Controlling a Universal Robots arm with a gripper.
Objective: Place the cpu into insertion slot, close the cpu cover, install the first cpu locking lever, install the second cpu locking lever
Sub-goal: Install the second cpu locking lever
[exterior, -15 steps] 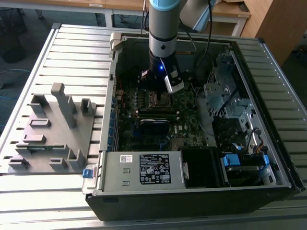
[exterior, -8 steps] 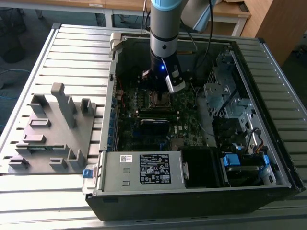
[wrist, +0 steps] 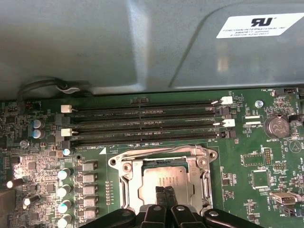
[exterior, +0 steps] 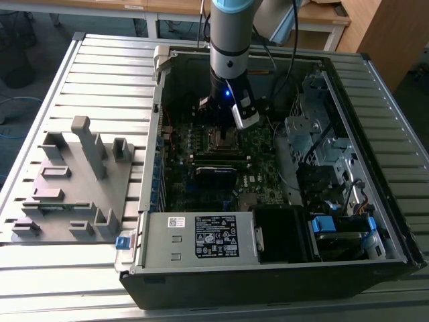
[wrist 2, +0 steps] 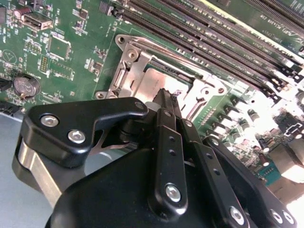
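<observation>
In the exterior view, a grey moulded fixture plate with upright posts [exterior: 70, 181] lies at the exterior view's left on the ribbed grey metal bench [exterior: 40, 114]. Just beside it toward the exterior view's right stands the open black computer case [exterior: 268, 268], its green motherboard [exterior: 258, 151] facing up. The grey and black robot arm [exterior: 231, 47] reaches down into the case, and its black gripper [exterior: 224, 117] hangs right over the small square insertion slot with its silvery metal rim [exterior: 222, 139].

In the first wrist view, four long black memory slots [wrist: 142, 121] run beside the socket. The thin silvery metal cpu cover with its large square window [wrist: 128, 178] lies flat over the insertion slot, and the dull silver-grey square cpu [wrist: 164, 178] sits inside that window, seated in the socket. The jaws are pressed together, their narrow black tips meeting on the top face of the cpu in both wrist views. In the second wrist view, the gripper [wrist 2: 166, 97] shows its black linkage arms converging at the chip [wrist 2: 156, 80], with the cover frame [wrist 2: 126, 71] around it.
</observation>
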